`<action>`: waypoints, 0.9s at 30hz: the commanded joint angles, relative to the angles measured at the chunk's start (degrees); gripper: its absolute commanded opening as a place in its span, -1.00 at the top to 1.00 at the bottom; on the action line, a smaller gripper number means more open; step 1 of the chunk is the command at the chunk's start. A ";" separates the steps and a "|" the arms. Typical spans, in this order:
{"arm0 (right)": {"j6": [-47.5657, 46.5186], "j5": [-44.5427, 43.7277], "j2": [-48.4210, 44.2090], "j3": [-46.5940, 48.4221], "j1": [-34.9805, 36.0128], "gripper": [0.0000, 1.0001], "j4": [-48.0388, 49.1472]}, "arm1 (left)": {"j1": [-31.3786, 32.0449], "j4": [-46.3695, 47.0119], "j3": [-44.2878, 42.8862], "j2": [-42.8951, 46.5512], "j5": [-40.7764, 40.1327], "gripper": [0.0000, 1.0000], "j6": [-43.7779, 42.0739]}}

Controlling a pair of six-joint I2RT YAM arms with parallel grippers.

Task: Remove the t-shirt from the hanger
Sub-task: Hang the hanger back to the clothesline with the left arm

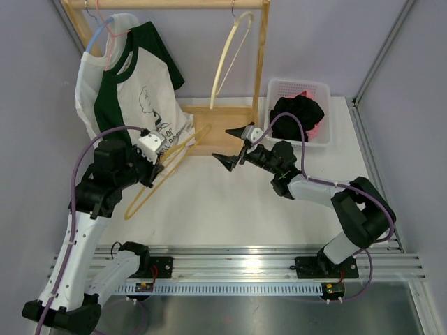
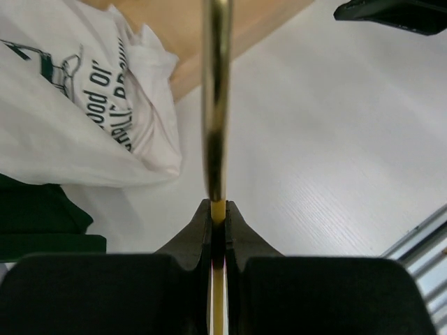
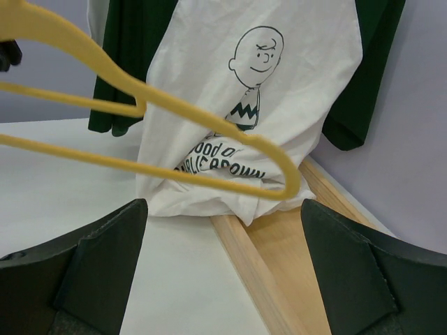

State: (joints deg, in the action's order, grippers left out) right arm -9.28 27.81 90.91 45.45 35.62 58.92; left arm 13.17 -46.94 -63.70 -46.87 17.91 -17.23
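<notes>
A white t-shirt (image 1: 150, 98) with dark green sleeves and a cartoon print hangs from the wooden rail on a pink and blue hanger (image 1: 105, 38), its hem bunched on the rack's base. My left gripper (image 1: 155, 166) is shut on a bare yellow hanger (image 1: 171, 162) that slants over the table, one end by the shirt's hem. In the left wrist view, the left gripper (image 2: 218, 209) pinches the yellow hanger (image 2: 216, 105), with the t-shirt (image 2: 77, 125) to its left. My right gripper (image 1: 232, 145) is open, empty and faces the shirt. Beyond the right gripper (image 3: 223, 209) are the yellow hanger (image 3: 174, 105) and the t-shirt (image 3: 258, 91).
A cream hanger (image 1: 230, 56) hangs empty on the wooden rail (image 1: 174, 4). The rack's wooden base (image 1: 223, 115) lies behind the right gripper. A white basket (image 1: 279, 87) with black and pink clothes stands at the back right. Grey walls close in both sides.
</notes>
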 commanded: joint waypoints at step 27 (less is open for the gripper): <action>-29.74 -20.51 7.87 10.88 15.27 -0.48 -10.14 | -0.16 -10.45 -6.96 -4.37 8.54 1.00 -0.70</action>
State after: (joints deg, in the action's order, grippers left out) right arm -35.07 11.51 97.78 53.32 49.54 48.12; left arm 13.17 -57.95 -67.68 -51.96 24.32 -18.06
